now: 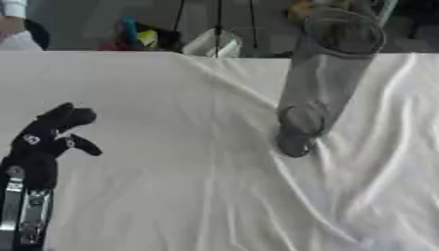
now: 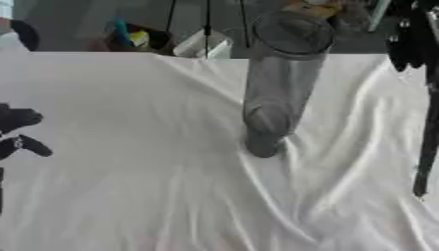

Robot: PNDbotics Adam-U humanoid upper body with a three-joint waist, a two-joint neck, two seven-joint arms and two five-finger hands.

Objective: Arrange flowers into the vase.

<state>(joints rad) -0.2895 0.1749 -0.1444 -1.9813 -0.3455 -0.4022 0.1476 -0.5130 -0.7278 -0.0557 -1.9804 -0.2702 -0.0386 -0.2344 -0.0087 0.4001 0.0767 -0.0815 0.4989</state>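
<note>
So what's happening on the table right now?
A tall clear vase stands on the rumpled white cloth, with no flowers visible inside it. The left hand hovers at the left of the table with fingers mostly open, holding nothing. A dark arm shows at the right edge of the right eye view, its hand not made out.

A table draped in a creased white cloth (image 1: 171, 196) carries one tall clear vase (image 1: 322, 83), upright.
</note>
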